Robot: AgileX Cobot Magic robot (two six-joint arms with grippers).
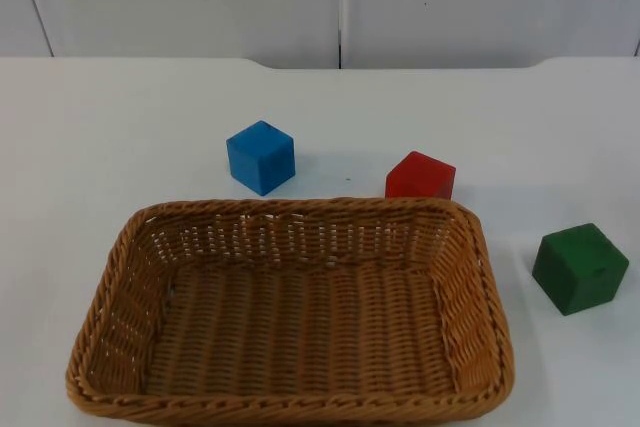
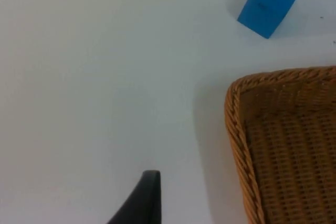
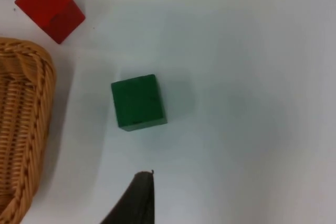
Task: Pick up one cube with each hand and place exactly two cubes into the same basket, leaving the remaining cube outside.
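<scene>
From the top view: wicker basket at the near middle of the white desk, holding 0 cubes. Blue cube just beyond the far rim, toward its left half; red cube close against the far rim near the right corner, touching or not hard to say; green cube beside the right wall, a little apart from it. All 3 cubes resting on the desk, none gripped or lifted, so 0 of 2 placements made and the whole job left: 1 cube per arm, both into this basket, the third left outside. From the left wrist view: left pincer over bare desk beside the basket's corner, the blue cube well ahead of its black fingertip; nothing held as far as shown, but wide or narrow cannot be told. Likely the blue cube for this arm. From the right wrist view: right pincer near the green cube, which sits just ahead of it on the desk, the red cube farther on by the basket's rim; spread of the pincer likewise not to be told, no cube in it. Green judged the nearest pick for this arm, no grasp yet begun.
</scene>
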